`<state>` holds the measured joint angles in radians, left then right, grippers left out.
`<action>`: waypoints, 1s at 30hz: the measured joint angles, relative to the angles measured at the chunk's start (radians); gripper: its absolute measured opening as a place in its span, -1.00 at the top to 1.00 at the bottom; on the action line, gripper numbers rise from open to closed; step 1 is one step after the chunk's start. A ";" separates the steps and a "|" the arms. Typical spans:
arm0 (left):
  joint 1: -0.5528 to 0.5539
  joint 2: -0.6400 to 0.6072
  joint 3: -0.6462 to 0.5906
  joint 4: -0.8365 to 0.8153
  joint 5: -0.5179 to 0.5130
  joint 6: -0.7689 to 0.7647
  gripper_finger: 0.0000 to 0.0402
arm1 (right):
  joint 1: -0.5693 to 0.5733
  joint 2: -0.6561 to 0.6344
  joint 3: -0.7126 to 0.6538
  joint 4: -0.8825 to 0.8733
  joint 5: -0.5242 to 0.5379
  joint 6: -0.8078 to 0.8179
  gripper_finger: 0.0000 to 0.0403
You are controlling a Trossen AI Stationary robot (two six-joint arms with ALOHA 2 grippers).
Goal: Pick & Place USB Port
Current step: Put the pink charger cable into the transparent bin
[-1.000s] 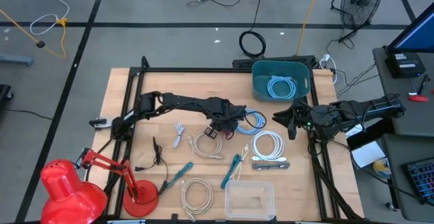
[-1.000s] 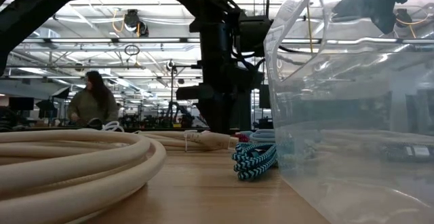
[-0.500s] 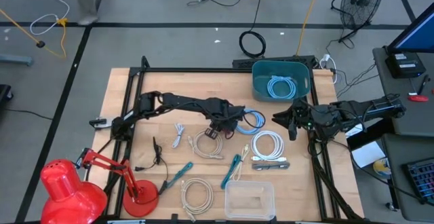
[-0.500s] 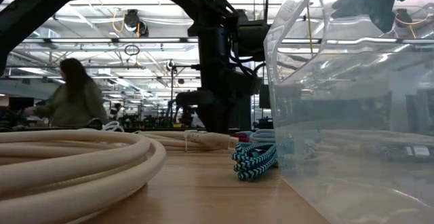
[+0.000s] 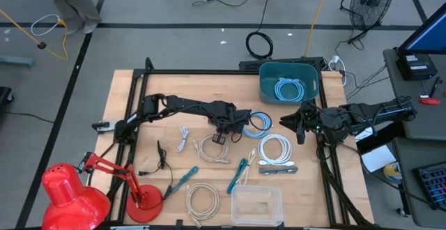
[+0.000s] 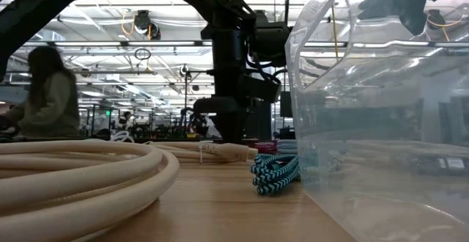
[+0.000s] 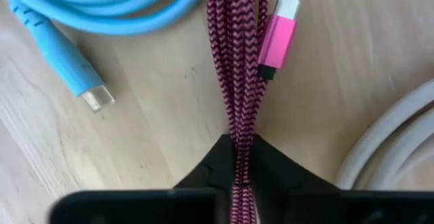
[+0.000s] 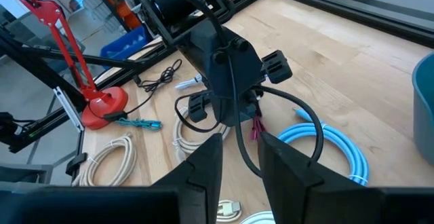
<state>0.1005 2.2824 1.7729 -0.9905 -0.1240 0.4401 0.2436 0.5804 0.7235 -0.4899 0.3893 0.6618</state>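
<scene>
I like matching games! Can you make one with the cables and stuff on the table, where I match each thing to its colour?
Things:
1. cable in the left claw
2. desk lamp
3. bin at the table's back
4. box at the table's front edge

Colours:
A. clear
B. red
C. teal
D. pink and dark zigzag

Pairs: 1-D, 2-B, 3-C, 4-A

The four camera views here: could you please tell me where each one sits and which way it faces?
High view: overhead, straight down on the table; both arms show.
Low view: table-top height, level across cream cable into the room; the left arm hangs above.
Left wrist view: down past the left gripper, shut on the magenta braided cable.
Right wrist view: from the waiting right gripper, across at the left arm.
Shared: both wrist views show the magenta cable and blue cable.
</scene>
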 joint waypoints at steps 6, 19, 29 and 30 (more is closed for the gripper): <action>0.003 -0.002 0.027 -0.032 -0.001 -0.113 0.83 | 0.000 0.000 0.000 0.000 0.000 0.000 0.57; 0.005 -0.049 0.136 -0.176 0.017 -0.253 0.85 | 0.000 0.000 0.000 -0.003 0.002 0.000 0.57; -0.047 -0.156 0.162 -0.161 0.135 -0.390 0.91 | 0.000 0.000 0.000 -0.038 0.008 -0.004 0.57; -0.055 -0.168 0.163 -0.159 0.134 -0.402 0.90 | 0.000 0.000 0.000 -0.040 0.008 -0.004 0.57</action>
<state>0.0455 2.1148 1.9354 -1.1500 0.0100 0.0384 0.2436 0.5800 0.7235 -0.5303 0.3974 0.6579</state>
